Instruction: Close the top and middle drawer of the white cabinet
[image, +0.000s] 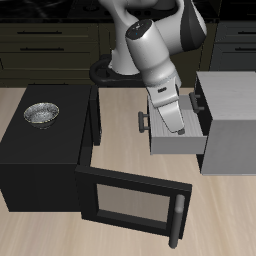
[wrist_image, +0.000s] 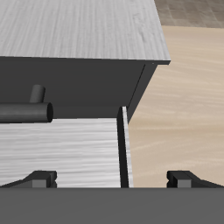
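My claw (wrist_image: 112, 179) hangs spread wide with nothing in it, its fingertips (wrist_image: 41, 178) over a pulled-out drawer (image: 178, 142) of the white cabinet (image: 235, 115). The dark handle (wrist_image: 24, 111) shows just beyond.

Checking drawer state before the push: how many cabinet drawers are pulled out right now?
1 clearly: a drawer sticks out of the white cabinet, under the gripper. The drawer above it is shut.
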